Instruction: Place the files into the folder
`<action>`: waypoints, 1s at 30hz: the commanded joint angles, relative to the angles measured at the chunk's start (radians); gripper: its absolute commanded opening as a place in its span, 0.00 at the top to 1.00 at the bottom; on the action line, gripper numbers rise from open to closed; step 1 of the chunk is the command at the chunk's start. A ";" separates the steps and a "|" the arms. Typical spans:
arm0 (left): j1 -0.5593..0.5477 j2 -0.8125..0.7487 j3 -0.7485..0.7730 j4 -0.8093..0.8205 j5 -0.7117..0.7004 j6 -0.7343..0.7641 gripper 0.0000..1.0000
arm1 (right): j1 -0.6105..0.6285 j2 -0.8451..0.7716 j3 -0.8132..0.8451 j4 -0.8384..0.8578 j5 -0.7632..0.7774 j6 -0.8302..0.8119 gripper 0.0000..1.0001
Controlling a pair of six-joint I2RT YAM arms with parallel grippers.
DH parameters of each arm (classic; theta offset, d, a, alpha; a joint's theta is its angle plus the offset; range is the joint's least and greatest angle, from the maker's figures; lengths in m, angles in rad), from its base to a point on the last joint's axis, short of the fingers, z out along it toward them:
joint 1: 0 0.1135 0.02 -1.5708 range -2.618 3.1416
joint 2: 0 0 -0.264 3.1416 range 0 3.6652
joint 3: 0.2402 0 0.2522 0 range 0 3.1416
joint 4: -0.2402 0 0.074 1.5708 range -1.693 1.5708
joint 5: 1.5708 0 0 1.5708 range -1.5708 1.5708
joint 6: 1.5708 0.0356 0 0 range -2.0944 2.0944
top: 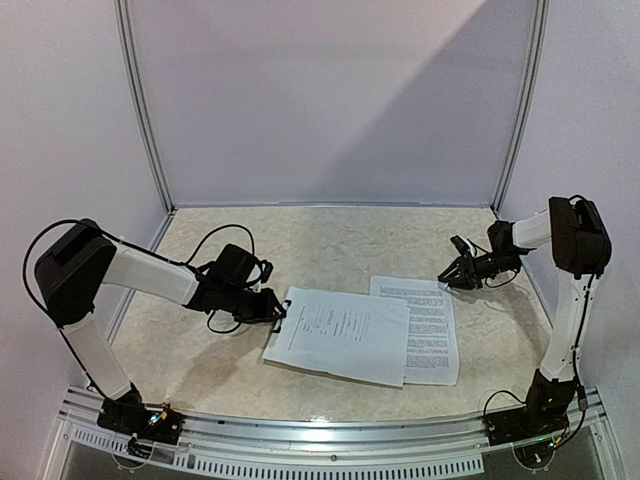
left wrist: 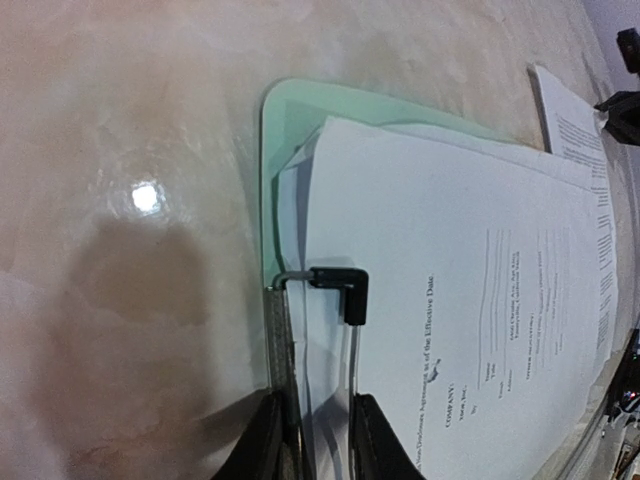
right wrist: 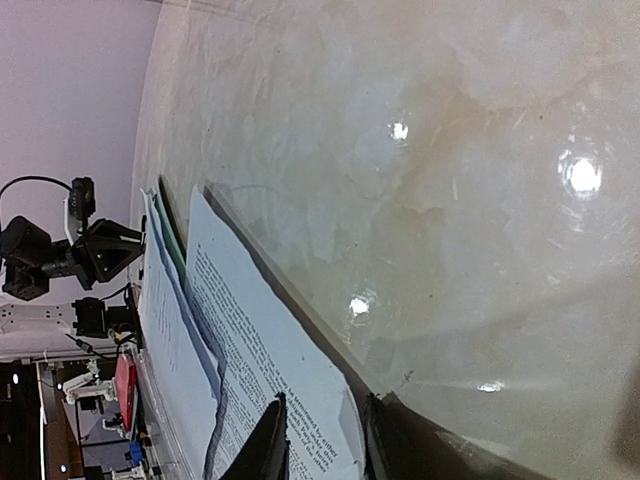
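The folder (left wrist: 290, 130), pale mint green, lies mid-table under a stack of the files (top: 340, 335) (left wrist: 450, 280). My left gripper (top: 275, 308) (left wrist: 320, 440) is shut on the wire handle of the folder's black clip (left wrist: 345, 290) at its left short edge. One more printed sheet (top: 432, 330) (right wrist: 260, 340) lies to the right, partly tucked under the stack. My right gripper (top: 450, 275) (right wrist: 325, 445) sits at this sheet's far corner. Its jaws are narrowed but still apart, with the slightly curled corner between them.
Black cables (top: 225, 240) loop beside the left arm. Pale booth walls with metal posts (top: 145, 110) close the table at the back and sides. A metal rail (top: 330, 440) runs along the near edge.
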 commanded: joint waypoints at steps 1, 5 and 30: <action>-0.009 0.050 -0.026 -0.127 0.001 0.002 1.00 | 0.010 -0.025 -0.023 -0.040 0.029 -0.019 0.82; -0.009 0.051 -0.031 -0.123 0.004 0.001 1.00 | 0.021 -0.031 -0.020 -0.045 0.068 -0.034 0.99; -0.008 0.046 -0.023 -0.129 0.000 0.004 1.00 | 0.024 -0.518 0.290 -0.381 0.261 -0.272 1.00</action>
